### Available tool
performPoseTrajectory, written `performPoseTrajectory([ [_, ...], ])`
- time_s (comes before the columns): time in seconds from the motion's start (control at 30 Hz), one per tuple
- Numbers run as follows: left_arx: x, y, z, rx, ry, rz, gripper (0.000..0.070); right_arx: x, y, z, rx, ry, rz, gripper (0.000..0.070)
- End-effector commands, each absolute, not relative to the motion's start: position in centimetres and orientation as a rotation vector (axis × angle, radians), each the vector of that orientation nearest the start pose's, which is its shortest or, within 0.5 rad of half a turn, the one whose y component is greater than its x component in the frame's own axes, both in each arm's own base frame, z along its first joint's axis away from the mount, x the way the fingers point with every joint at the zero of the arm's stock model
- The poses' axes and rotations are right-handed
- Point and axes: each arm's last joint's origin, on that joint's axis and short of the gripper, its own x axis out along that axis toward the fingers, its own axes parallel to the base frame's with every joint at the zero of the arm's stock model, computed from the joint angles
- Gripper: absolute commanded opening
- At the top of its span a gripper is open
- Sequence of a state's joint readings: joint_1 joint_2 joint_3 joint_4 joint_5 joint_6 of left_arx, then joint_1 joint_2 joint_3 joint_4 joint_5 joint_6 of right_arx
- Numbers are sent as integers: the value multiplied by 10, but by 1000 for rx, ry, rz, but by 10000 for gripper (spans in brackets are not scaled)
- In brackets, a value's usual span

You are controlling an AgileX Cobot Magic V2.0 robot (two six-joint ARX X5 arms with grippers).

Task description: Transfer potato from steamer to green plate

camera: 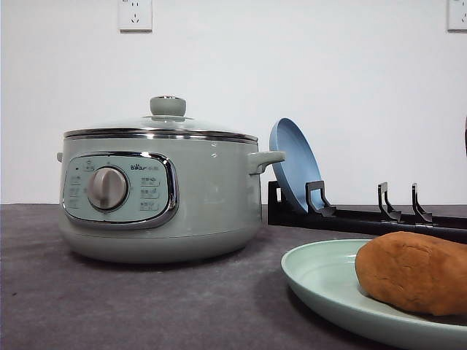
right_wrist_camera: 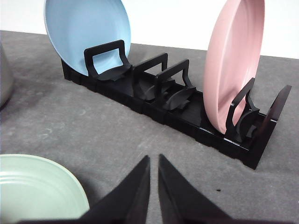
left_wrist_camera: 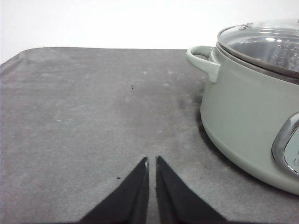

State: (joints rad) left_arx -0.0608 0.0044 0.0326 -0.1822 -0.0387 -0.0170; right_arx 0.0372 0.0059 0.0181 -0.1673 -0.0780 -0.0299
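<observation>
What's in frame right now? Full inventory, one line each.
steamer: 1, sage green, glass lid on, table left
potato: 1, brown-orange, on the green plate
green plate: 1, pale green, front right of table
blue plate: 1, upright in rack, end nearest steamer
pink plate: 1, upright in rack, far end
rack: 1, black, behind green plate
wall sockets: 2, white, wall
left gripper: black fingers nearly together, empty
right gripper: same, empty

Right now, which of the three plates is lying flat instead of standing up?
The green plate, lying flat on the table with the potato on it. The blue plate and the pink plate both stand on edge in the black rack.
</observation>
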Motion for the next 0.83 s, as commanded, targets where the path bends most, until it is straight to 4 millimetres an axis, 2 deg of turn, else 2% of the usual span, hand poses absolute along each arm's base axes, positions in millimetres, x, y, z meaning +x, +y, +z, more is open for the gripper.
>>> performPoseTrajectory([
  [0.0,96,-5,149,-3,178,-16,22,96,6,152,-33,147,115,21],
  [0.8,96,-5,149,-3,178,-16,22,96,6,152,-33,147,115,21],
])
